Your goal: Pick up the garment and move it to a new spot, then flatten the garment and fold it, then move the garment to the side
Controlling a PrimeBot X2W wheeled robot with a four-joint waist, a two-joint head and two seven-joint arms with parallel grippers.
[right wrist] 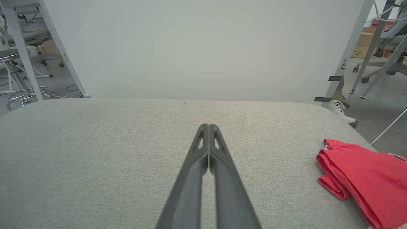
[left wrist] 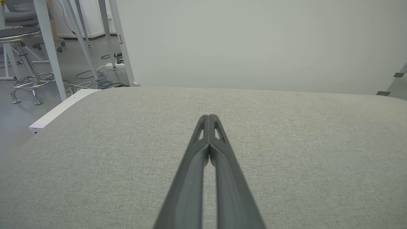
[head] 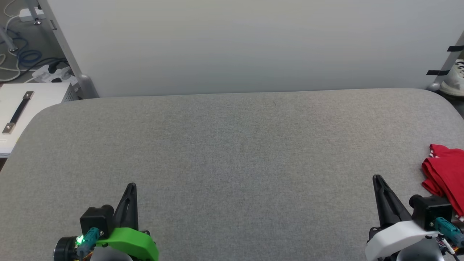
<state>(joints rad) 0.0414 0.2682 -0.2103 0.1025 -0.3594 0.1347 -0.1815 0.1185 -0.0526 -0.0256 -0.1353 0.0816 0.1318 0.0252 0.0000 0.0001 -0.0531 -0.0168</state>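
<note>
Over at the right edge of the grey desk (head: 232, 145) lies the folded red garment (head: 446, 174), just beside yet apart from the right gripper (head: 377, 178), whose jaws are pressed together on nothing, like those of the left gripper (head: 132, 185) well away.

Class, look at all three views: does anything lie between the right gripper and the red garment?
Nothing visible does: bare grey table separates the shut right gripper from the garment lying to its right.
</note>
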